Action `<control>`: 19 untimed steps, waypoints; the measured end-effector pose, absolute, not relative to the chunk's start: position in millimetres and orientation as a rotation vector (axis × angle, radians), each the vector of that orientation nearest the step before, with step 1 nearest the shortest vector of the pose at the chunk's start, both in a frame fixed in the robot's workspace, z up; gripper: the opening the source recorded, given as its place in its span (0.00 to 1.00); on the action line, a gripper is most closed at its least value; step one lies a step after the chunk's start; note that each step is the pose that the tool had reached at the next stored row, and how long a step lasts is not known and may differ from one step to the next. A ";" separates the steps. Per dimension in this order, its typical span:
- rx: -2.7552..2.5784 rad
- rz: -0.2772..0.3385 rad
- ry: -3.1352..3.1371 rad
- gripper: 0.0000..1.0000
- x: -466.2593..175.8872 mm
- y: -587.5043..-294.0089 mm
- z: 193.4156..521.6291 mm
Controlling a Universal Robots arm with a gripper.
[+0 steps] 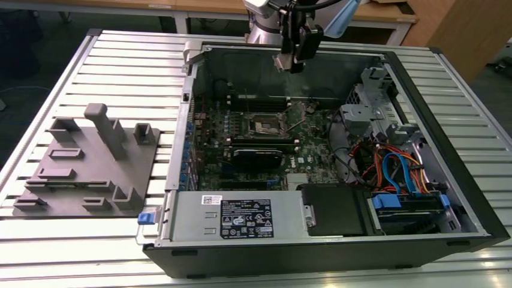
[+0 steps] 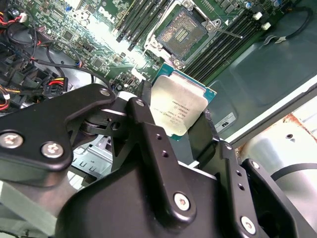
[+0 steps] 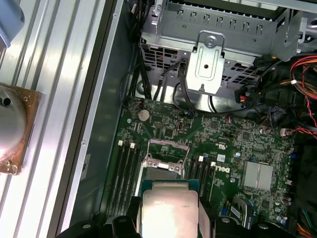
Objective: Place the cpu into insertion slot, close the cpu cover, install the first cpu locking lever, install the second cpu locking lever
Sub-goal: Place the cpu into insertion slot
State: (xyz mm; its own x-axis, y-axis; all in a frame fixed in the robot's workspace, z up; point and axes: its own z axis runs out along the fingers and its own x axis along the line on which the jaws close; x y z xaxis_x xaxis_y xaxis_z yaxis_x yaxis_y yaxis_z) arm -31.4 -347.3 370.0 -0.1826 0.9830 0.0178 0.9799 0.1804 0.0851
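Grips the cpu [image 2: 179, 106] in the hand [image 1: 291, 60], black fingers [image 2: 204, 133] clamped on two opposite edges. Holds it flat, metal top towards the wrist cameras, clear of the board below. Shows, in both wrist views, a square chip with a dull silver-grey lid, fine dark print across it, and a thin green border peeking out around the metal. Catches glare in the first wrist view, lid washed pale.

Hangs high in the exterior view, over the rear wall of the computer case [image 1: 472, 198], towards twelve o'clock from the insertion slot [image 1: 265, 124]. Well apart from that slot, with open air between.

The slot itself: a small square socket in the middle of the green motherboard [image 1: 312, 153], dark centre bare, silvery rim all round. Narrow black memory slots [image 2: 223, 45] just beside it.

Farther out: the case open and lying on its side on a ribbed metal worktop [image 1: 120, 54]. At nine o'clock from the case, on the same worktop, a grey moulded fixture [image 1: 88, 168] with upright posts.
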 end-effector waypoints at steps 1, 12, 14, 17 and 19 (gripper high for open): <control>1.982 0.119 2.382 0.54 -31.4 -347.3 370.0; 1.989 0.115 2.373 0.54 -31.4 -347.3 365.1; 2.000 0.114 2.363 0.54 -31.5 -347.3 362.1; 2.033 0.110 2.331 0.54 -31.9 -347.0 357.4; 2.057 0.108 2.308 0.54 -32.1 -346.9 355.2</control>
State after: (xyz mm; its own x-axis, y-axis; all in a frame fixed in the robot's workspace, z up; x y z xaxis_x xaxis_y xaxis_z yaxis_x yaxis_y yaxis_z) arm -32.1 -346.9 355.2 -0.1148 0.9933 0.0106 0.9900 0.1135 0.0840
